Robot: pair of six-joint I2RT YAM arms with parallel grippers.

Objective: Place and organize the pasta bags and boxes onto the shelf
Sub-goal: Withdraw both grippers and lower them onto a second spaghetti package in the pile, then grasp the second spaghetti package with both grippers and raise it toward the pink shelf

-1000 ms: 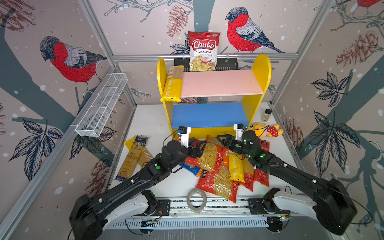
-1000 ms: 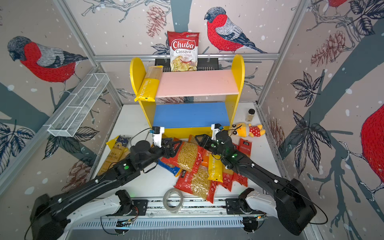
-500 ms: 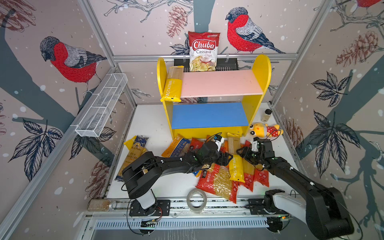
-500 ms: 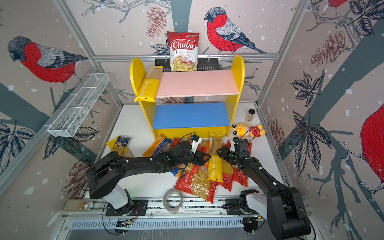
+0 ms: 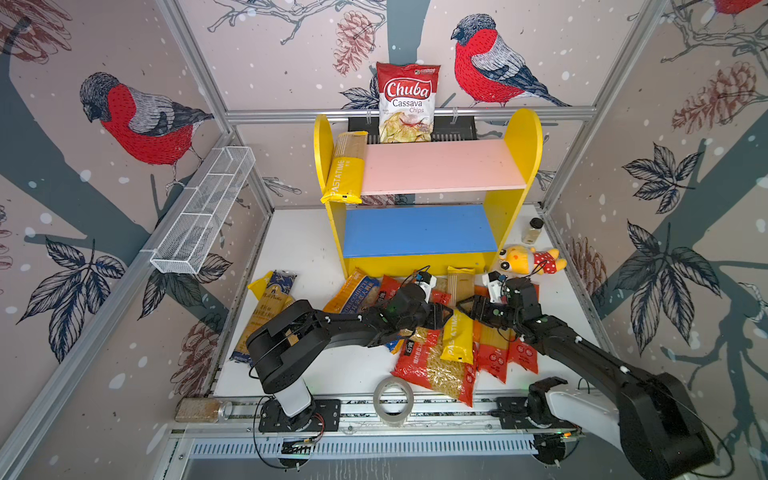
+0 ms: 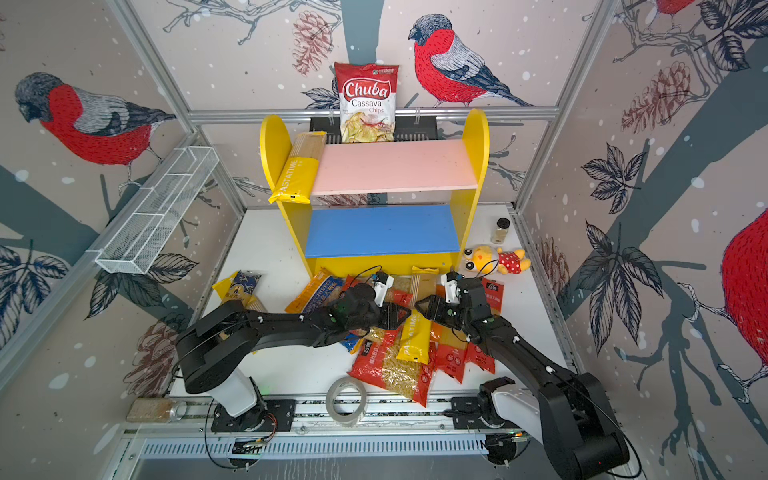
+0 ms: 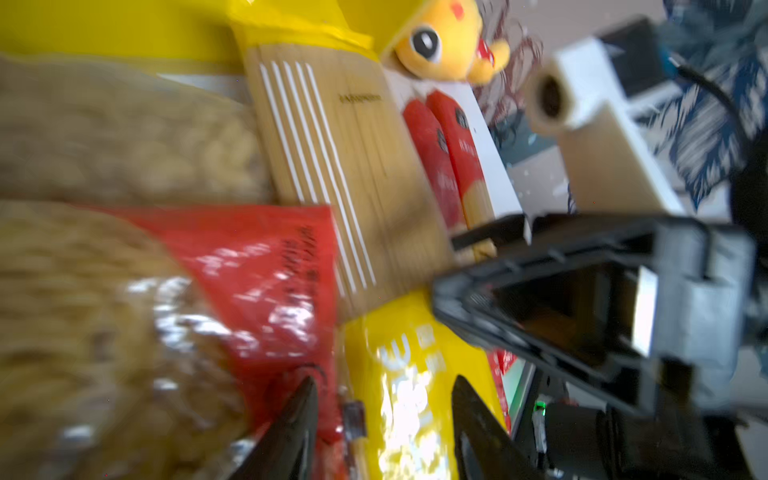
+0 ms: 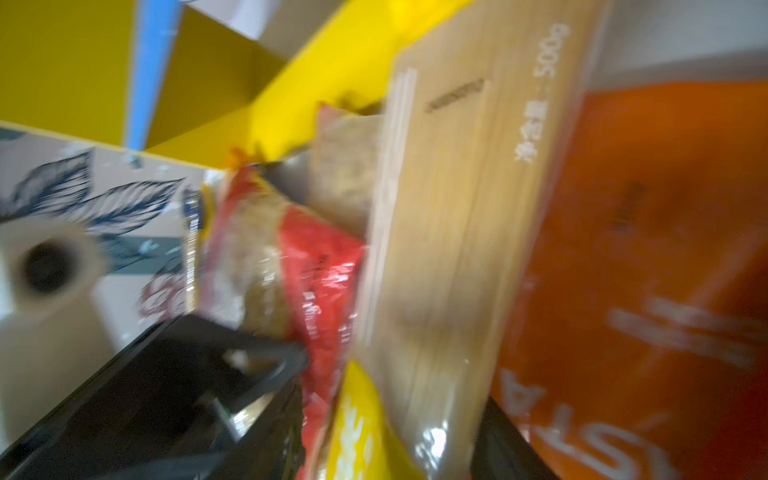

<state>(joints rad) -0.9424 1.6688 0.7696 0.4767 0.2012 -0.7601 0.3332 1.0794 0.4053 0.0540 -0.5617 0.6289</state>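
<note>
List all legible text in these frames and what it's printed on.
"Chuba Cassava Chips": chips bag behind the shelf.
"PASTATIME": yellow pack on the pink board.
"PASTATIME", partly creased: second yellow pack in the pile.
"500g": same pack, right wrist view.
Too small to read: red bag, blue-orange bag.

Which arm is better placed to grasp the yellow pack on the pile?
Probably right: in its wrist view the right gripper straddles the yellow pack. The left gripper is equally near, but one of its fingers is over the pack.
</note>
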